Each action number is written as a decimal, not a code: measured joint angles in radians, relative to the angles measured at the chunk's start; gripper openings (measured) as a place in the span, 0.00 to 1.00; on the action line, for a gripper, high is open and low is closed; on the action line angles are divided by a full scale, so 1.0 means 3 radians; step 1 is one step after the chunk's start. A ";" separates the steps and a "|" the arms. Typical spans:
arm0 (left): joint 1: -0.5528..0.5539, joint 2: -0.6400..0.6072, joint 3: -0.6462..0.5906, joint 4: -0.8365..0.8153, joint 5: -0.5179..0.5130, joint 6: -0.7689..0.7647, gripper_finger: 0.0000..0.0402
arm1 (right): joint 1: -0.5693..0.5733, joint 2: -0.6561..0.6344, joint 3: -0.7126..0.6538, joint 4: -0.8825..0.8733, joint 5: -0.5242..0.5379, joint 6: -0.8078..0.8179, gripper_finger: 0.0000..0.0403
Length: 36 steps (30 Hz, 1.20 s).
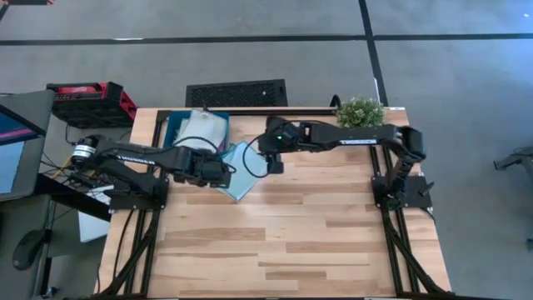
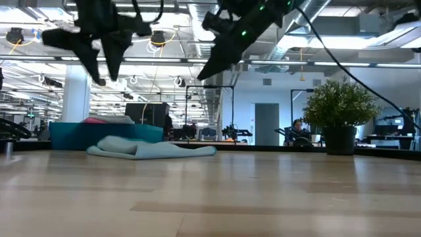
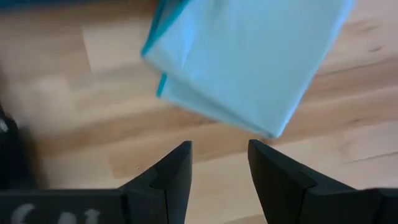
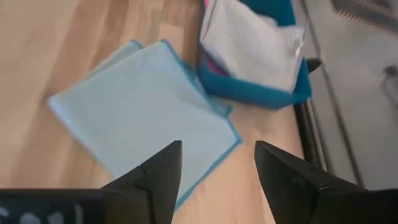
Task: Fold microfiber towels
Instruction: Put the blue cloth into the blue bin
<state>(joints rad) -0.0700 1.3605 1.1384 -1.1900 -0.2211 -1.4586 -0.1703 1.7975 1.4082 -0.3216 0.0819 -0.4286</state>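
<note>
A light blue microfiber towel (image 1: pixel 239 169) lies folded and flat on the wooden table beside the dark teal tray (image 1: pixel 176 127); it also shows in the right wrist view (image 4: pixel 146 106) and the left wrist view (image 3: pixel 249 62). A pale grey towel (image 4: pixel 252 43) rests folded on top in the tray, with a pink one (image 2: pixel 95 120) under it. My left gripper (image 3: pixel 219 163) hovers open above the blue towel's near corner. My right gripper (image 4: pixel 217 165) hangs open above the towel's far side. Neither touches it.
A potted plant (image 1: pixel 360 111) stands at the table's far right corner. A dark rail (image 1: pixel 275 109) runs along the far edge. Bare wood stretches across the near half of the table (image 1: pixel 291 242).
</note>
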 joint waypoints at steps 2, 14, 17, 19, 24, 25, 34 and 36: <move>0.0000 0.0000 -0.0192 0.0150 0.0147 -0.0144 0.37 | -0.0001 -0.0116 0.0000 -0.0190 -0.0043 0.0088 0.56; 0.0122 0.0001 -0.1312 0.1278 0.0142 -0.0689 0.37 | 0.0098 -0.0545 0.0003 -0.0484 -0.0048 0.0298 0.55; 0.0126 0.0001 -0.1540 0.1679 0.0111 -0.0806 0.37 | 0.0147 -0.0547 0.0003 -0.0493 -0.0045 0.0299 0.55; 0.0126 0.0001 -0.1648 0.1892 0.0111 -0.0937 0.37 | 0.0177 -0.0547 0.0003 -0.0496 -0.0045 0.0299 0.55; 0.0125 0.0001 -0.1778 0.2133 0.0074 -0.1083 0.37 | 0.0228 -0.0522 0.0003 -0.0506 -0.0040 0.0299 0.55; 0.0125 0.0000 -0.1791 0.2139 0.0042 -0.1136 0.37 | 0.0237 -0.0522 0.0003 -0.0500 -0.0037 0.0298 0.55; 0.0114 0.0055 -0.1856 0.2278 -0.0179 -0.1334 0.37 | 0.0235 -0.0522 0.0003 -0.0498 -0.0007 0.0299 0.55; 0.0114 0.0055 -0.1856 0.2365 -0.0265 -0.1284 0.37 | 0.0237 -0.0522 0.0003 -0.0499 -0.0008 0.0299 0.55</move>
<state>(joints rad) -0.0357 1.3769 0.5816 -0.4804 -0.3006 -1.8437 -0.0994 1.6409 1.4090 -0.4713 0.0795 -0.3389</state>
